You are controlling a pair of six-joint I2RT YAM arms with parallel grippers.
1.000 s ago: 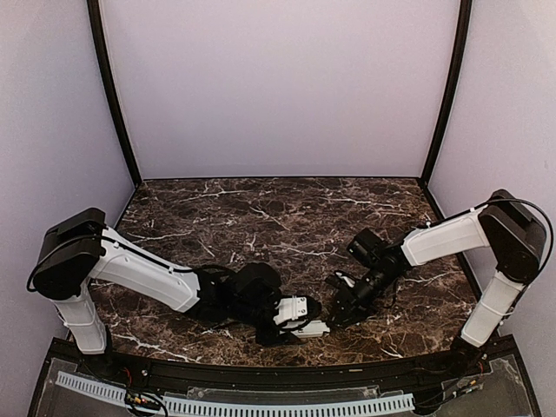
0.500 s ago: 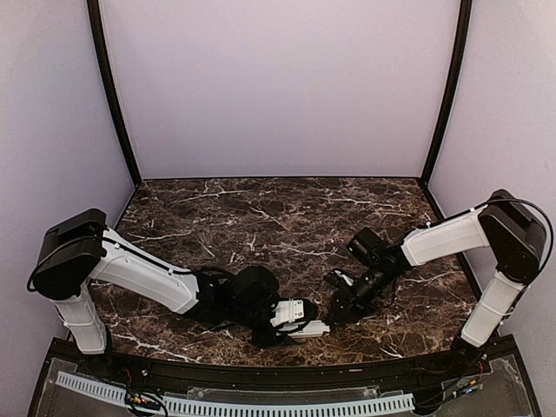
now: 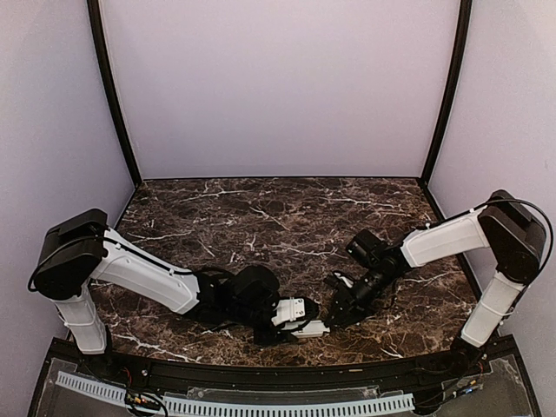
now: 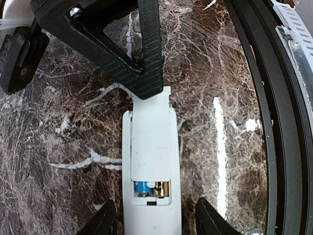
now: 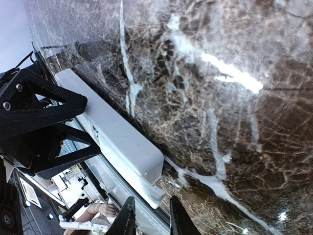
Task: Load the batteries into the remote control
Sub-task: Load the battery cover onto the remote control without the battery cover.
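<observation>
Remote control (image 4: 151, 213) lies face-down at the table's (image 4: 58, 147) front edge, between the left gripper's (image 4: 155, 226) fingers (image 4: 105, 223).
Those fingers stand apart, clear of its sides, gripping nothing. Two batteries (image 4: 143, 188), one blue, sit in the bay, half under the cover plate (image 4: 151, 137). Beyond, a finger (image 4: 146, 73) of the right gripper (image 5: 151, 220) meets the plate's far end; its pair is narrowly parted and empty.

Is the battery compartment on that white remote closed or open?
Partly open: the cover lies over most of it, but a gap shows a blue battery and a tan battery.
</observation>
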